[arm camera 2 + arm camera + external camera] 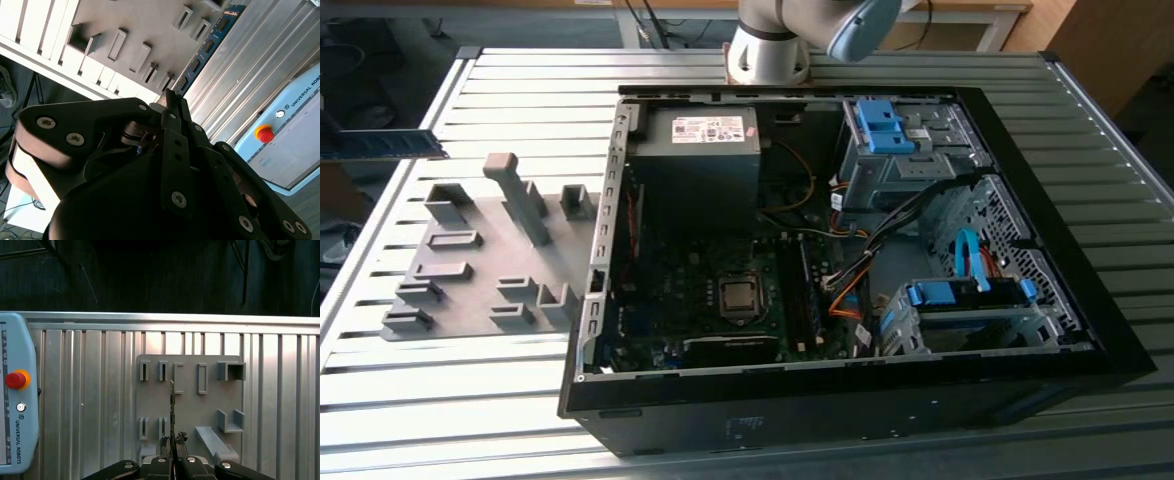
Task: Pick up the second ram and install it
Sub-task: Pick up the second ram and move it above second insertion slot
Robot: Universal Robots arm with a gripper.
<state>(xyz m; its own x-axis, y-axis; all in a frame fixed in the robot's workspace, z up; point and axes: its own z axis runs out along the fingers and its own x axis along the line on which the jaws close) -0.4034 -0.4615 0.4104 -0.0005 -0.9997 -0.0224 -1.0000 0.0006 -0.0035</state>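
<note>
The pincer (172,444) is clenched on one end of the memory stick (207,47), which juts out from between its fingers. In both wrist views the stick hangs in the air, edge-on in the first, above the grey tray (467,290) and touching none of its blocks. In the exterior view it shows at the far left, well apart from the open computer case (854,420) on the slatted worktop (400,400).

The step in hand looks like the carry from tray to case. To do it well, the grip should hold firm and the stick should stay straight and edge-on. It should pass clear of the tall tray blocks and the case wall, because a knock could twist it in the grip.

The exterior view's left edge cuts the stick off. Its notch and contacts cannot be seen. The slots on the board (680,290) are dark, and I cannot tell whether another stick is already seated there.
</note>
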